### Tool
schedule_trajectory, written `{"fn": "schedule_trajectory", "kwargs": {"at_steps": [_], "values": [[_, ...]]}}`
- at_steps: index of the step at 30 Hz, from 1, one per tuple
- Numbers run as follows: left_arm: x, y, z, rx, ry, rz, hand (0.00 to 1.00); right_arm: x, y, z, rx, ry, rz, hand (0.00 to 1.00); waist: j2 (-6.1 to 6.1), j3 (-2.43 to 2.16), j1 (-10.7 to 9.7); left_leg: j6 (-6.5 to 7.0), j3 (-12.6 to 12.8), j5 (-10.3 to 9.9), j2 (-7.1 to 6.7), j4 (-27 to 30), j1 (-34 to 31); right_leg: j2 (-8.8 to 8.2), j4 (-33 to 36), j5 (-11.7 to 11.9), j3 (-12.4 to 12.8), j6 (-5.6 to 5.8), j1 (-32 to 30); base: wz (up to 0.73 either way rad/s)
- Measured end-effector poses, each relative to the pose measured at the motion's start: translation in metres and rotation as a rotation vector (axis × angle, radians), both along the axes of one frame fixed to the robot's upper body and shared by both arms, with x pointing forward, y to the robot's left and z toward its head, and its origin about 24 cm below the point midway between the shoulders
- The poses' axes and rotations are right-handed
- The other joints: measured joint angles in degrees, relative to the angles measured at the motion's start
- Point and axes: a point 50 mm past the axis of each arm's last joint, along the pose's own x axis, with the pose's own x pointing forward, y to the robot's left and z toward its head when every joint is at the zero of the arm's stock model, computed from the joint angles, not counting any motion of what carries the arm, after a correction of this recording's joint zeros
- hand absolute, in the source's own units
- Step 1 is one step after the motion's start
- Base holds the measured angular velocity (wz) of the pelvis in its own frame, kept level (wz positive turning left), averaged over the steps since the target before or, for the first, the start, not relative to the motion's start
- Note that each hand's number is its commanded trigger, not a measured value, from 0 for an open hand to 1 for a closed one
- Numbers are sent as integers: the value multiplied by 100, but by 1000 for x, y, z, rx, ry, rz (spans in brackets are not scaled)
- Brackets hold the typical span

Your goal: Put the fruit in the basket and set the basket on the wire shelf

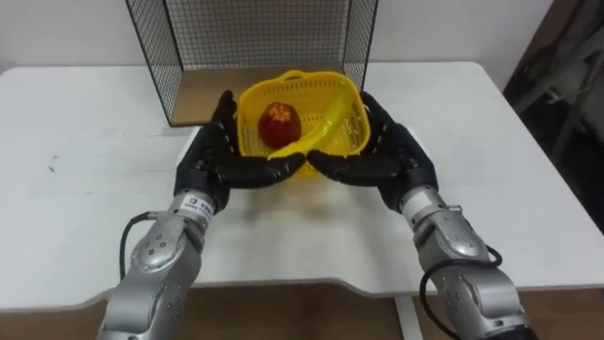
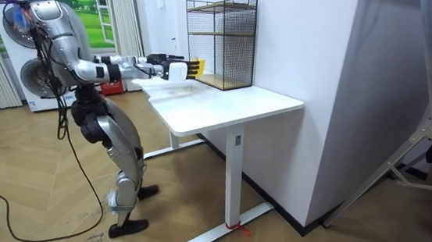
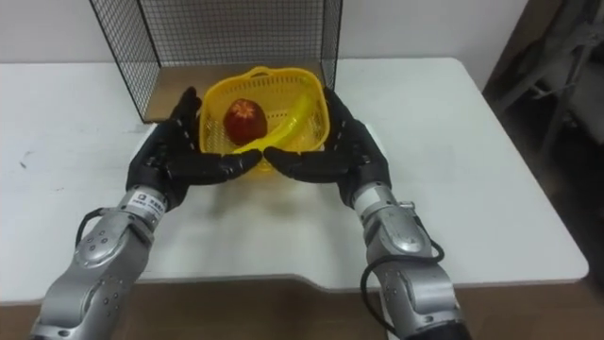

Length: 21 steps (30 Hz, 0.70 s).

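Flat-fingered left hand (image 1: pixel 212 156) and right hand (image 1: pixel 387 151) clamp the basket (image 1: pixel 311 80) at 9 and 3 o'clock; uneven pressure risks slippage.

My left robot hand (image 3: pixel 175 156) and right robot hand (image 3: pixel 342 151) cup, fingers flat, a yellow plastic basket (image 3: pixel 316 113) holding a red apple (image 3: pixel 244 120) and yellow banana (image 3: pixel 288 123), near the white counter's (image 3: pixel 472 170) far edge before a black wire shelf (image 3: pixel 142 47).

Left hand (image 1: pixel 213 156), right hand (image 1: pixel 385 153): black shells, segmented fingers. Behind each hand sits a silver wrist collar, the left with a small white label. Forearms are rounded silver-grey casings, a black cable looping alongside each. Room view: silver-grey limbs, dark joints.
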Motion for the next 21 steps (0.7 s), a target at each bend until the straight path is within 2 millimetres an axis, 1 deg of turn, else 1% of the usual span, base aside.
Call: {"fn": "schedule_trajectory", "kwargs": {"at_steps": [1, 2, 3, 6, 7, 9, 10, 12, 13, 15, 16, 17, 18, 19, 20, 21], "values": [[0, 0, 0, -3, 0, 0, 0, 0, 0, 1, -1, -4, 0, 0, 0, -2, -1, 35, 17, 78, -2, 1, 1, -10, 0, -17, -6, 14, 8, 4], [0, -1, 0, -7, 2, -2, 0, 0, -1, 2, -7, -9, 1, 0, -17, -3, -26, 105, 55, 182, -17, 23, -3, -36, -1, -63, 1, 49, 22, 0], [0, -1, 0, -9, 2, -3, 0, 0, -1, 2, -8, -9, 1, 0, -38, -5, -32, 116, 66, 161, -43, 23, -5, -64, -11, -78, 1, 64, 23, 3], [0, -2, -1, -13, 5, -6, 0, 0, -3, 2, -16, -9, -1, 0, -70, -9, -46, 224, 86, 75, -239, 20, 47, -264, -73, -175, -33, 186, 112, 10], [0, -2, -1, -13, 5, -9, 0, 0, -3, 2, -17, -9, -1, 0, -72, -7, -45, 241, 85, 50, -283, 21, 64, -313, -61, -219, -53, 207, 135, 18], [0, -4, -1, -12, 3, -16, 0, 1, -4, 3, -19, -13, -3, 0, -95, 0, -30, 295, 83, -81, -429, 118, 96, -499, 93, -393, -131, 280, 176, 19], [0, -4, -1, -12, 3, -16, 0, 1, -4, 3, -22, -14, -2, 0, -101, 5, -30, 301, 71, -126, -468, 164, 95, -540, 156, -436, -139, 305, 175, 14], [0, -2, 0, -9, 2, -12, 0, 1, -3, 3, -19, -13, -1, 0, -147, 33, -18, 328, 56, -316, -571, 354, 84, -663, 315, -616, -158, 352, 211, 12], [0, -2, 0, -9, 2, -12, 0, 1, -2, 3, -16, -13, 0, 0, -153, 40, -23, 339, 48, -378, -587, 423, 72, -691, 345, -660, -164, 362, 233, 13], [0, -4, 0, -8, 2, -17, 0, 1, -2, 3, -23, -14, -2, 0, -145, 44, -43, 393, 64, -662, -616, 655, 37, -744, 351, -766, -240, 439, 357, 11], [0, -4, 0, -7, 2, -19, 0, 1, -3, 3, -24, -15, -2, 0, -152, 42, -45, 410, 53, -726, -642, 700, 38, -780, 385, -790, -260, 463, 374, 0], [0, -4, 0, -9, 0, -19, 0, 2, -3, 4, -24, -19, -1, 0, -174, 45, -35, 466, 81, -825, -709, 773, 46, -902, 714, -818, -330, 516, 316, -7], [0, -4, 0, -7, 1, -19, 0, 1, -3, 3, -26, -16, -1, 0, -174, 50, -28, 533, 211, -910, -728, 866, 86, -1048, 1184, -770, -424, 590, 150, -5], [0, -4, 0, -6, 1, -19, 0, 1, -3, 2, -27, -13, -2, 0, -170, 53, -53, 559, 234, -968, -751, 907, 112, -1118, 1389, -733, -444, 633, 110, 0], [1, -4, 1, -5, -4, -19, 0, 1, -4, 2, -29, -10, -6, 0, -195, 67, -61, 616, 293, -1045, -812, 913, 201, -1226, 1753, -597, -381, 657, -9, 11], [1, -5, 2, -7, -12, -21, 0, 1, -5, 2, -31, -11, -11, 0, -183, 66, -55, 662, 361, -1100, -799, 905, 270, -1244, 2020, -384, -299, 675, -165, 11]]}}
